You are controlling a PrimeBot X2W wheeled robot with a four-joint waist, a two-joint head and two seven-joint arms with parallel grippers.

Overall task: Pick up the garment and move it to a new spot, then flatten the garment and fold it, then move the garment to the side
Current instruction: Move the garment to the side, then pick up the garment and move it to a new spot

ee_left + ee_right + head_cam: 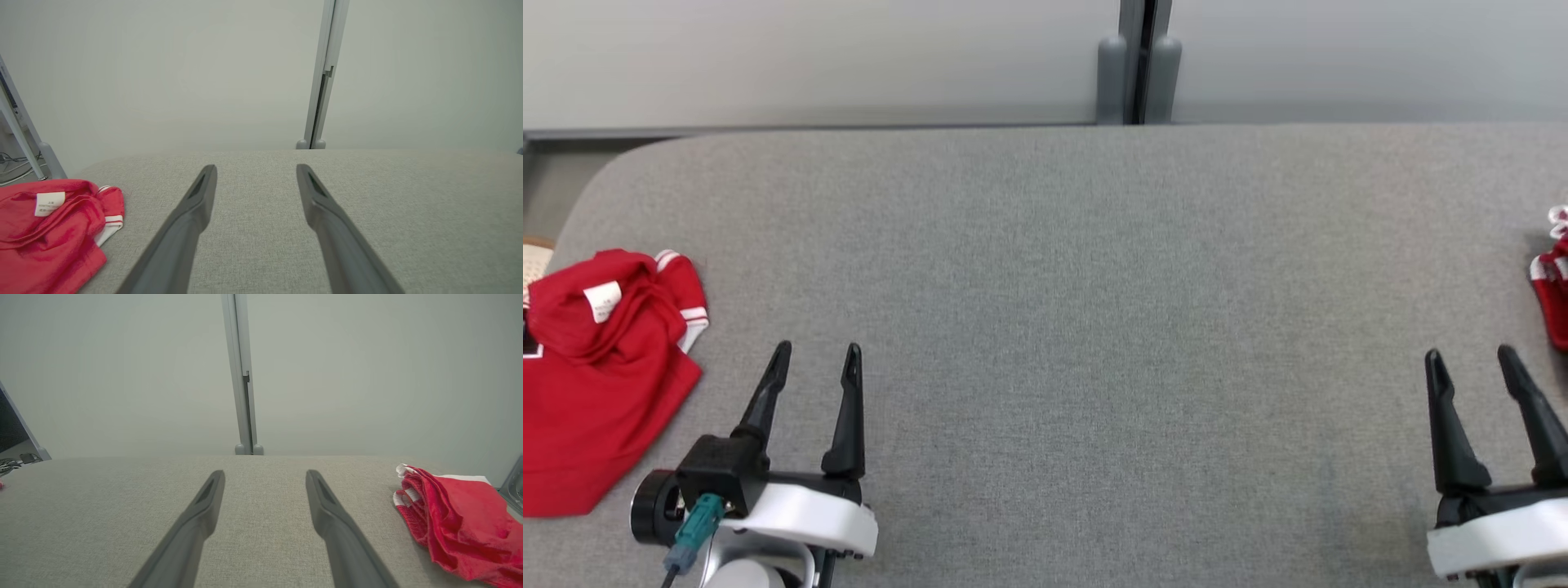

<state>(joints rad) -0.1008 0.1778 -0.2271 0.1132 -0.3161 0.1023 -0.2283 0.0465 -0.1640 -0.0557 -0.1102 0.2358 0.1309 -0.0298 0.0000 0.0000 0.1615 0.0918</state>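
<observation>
A crumpled red garment (600, 376) with white-striped cuffs and a white label lies at the left edge of the grey table (1078, 310); the left wrist view has it at the lower left (49, 237). My left gripper (817, 359) stands open just right of it, fingers apart over bare cloth (255, 171). A second bunched red garment (1553, 286) with white trim lies at the table's right edge, cut off by the frame, and sits right of my fingers in the right wrist view (457, 522). My right gripper (1470, 363) is open and holds nothing (265, 477).
A pale wall with a grey vertical post (1137, 61) runs behind the table. The table's rounded far-left corner (613, 171) drops to the floor. A woven pale object (535, 253) peeks in at the left edge. Cables lie on the floor at far left (12, 163).
</observation>
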